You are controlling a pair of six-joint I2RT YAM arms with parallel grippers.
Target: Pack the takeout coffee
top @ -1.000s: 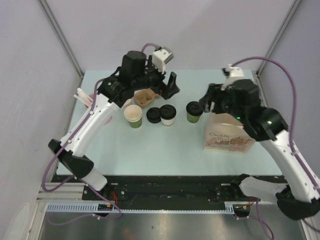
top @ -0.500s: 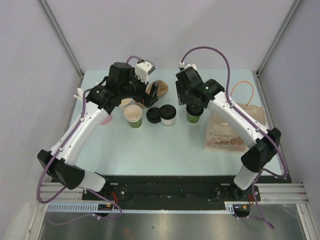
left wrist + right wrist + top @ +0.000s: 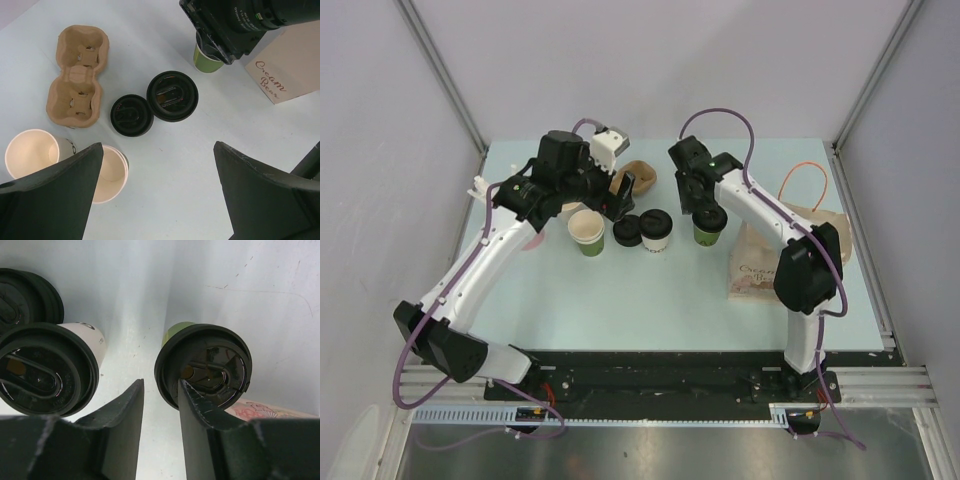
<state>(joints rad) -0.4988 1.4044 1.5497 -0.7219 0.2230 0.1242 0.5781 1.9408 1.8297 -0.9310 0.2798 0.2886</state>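
Top external: the right hand (image 3: 707, 204) hangs right over the green-sided cup (image 3: 708, 229), far nearer it than the left hand (image 3: 618, 197), which hovers by the cardboard carrier (image 3: 638, 174). The white-sided cup (image 3: 656, 230) stands on the bench (image 3: 650, 300) between them.

Left wrist: the left hand's fingers (image 3: 55, 195) spread wide and hold nothing.

Right wrist: the right hand's fingers (image 3: 200, 435) are nearly together, with only a slit between them, and clamp nothing. The green-sided cup sits just right of that slit, so I judge the hand must reopen and shift right.
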